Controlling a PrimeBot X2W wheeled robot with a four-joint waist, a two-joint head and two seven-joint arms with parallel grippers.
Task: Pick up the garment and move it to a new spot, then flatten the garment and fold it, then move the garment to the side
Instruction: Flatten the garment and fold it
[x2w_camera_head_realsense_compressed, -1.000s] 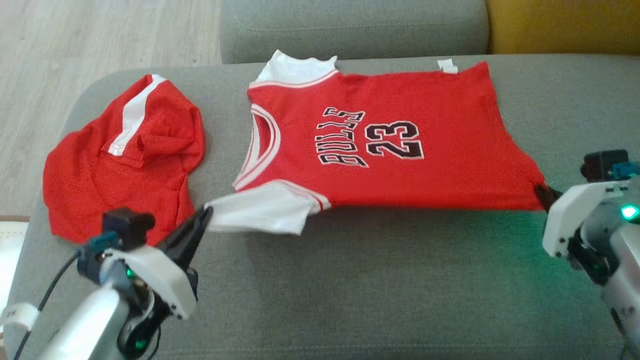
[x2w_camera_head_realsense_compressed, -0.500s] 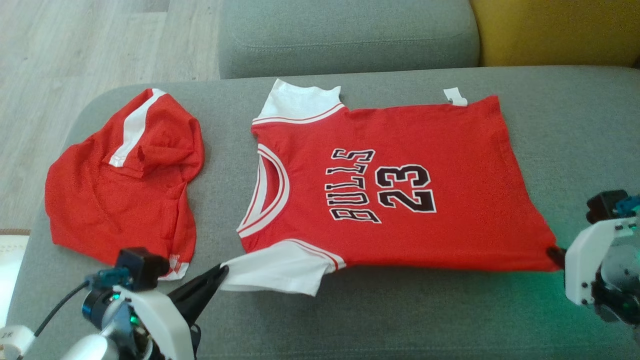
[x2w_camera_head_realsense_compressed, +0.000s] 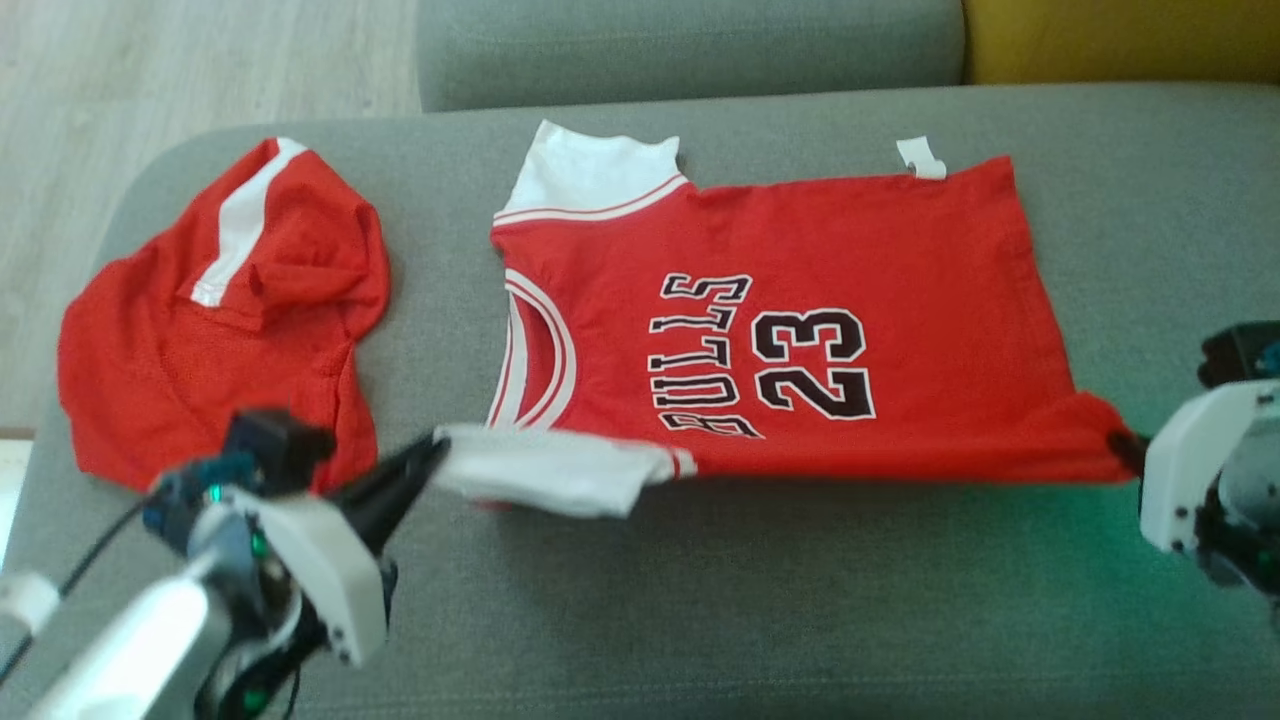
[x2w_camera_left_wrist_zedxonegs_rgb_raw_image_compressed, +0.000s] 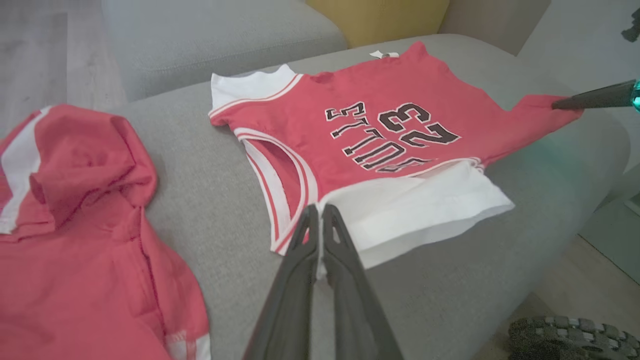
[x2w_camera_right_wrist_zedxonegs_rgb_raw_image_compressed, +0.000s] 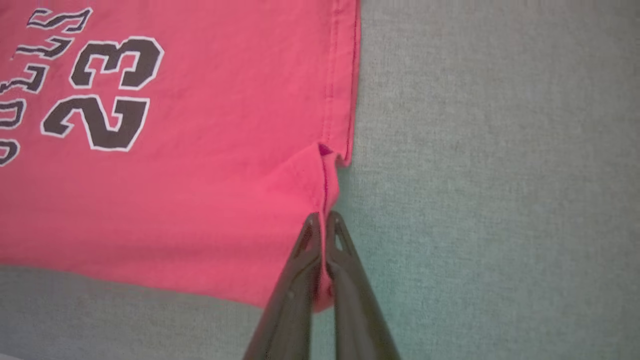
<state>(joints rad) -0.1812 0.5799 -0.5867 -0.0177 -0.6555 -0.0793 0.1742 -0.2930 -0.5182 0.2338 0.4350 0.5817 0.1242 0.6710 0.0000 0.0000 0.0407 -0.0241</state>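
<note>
The garment (x2w_camera_head_realsense_compressed: 800, 300) is a red jersey with white sleeves and "BULLS 23" in black, spread on the grey sofa seat (x2w_camera_head_realsense_compressed: 700, 600), neck toward the left. My left gripper (x2w_camera_head_realsense_compressed: 437, 452) is shut on the near white sleeve (x2w_camera_head_realsense_compressed: 550, 478), seen up close in the left wrist view (x2w_camera_left_wrist_zedxonegs_rgb_raw_image_compressed: 320, 212). My right gripper (x2w_camera_head_realsense_compressed: 1125, 443) is shut on the jersey's near hem corner (x2w_camera_right_wrist_zedxonegs_rgb_raw_image_compressed: 322, 200). The near edge of the jersey (x2w_camera_left_wrist_zedxonegs_rgb_raw_image_compressed: 380, 125) is lifted off the seat and starts to turn over toward the far side.
A second red garment (x2w_camera_head_realsense_compressed: 220, 320) with a white stripe lies crumpled on the seat's left end. The sofa back (x2w_camera_head_realsense_compressed: 690, 45) and a yellow cushion (x2w_camera_head_realsense_compressed: 1120, 40) rise behind. Wooden floor (x2w_camera_head_realsense_compressed: 150, 70) lies beyond the left edge.
Both grippers have raised the jersey's near edge and carried it slightly toward the far side; the white sleeve now hangs folded over the red front. The camera shifted too.
</note>
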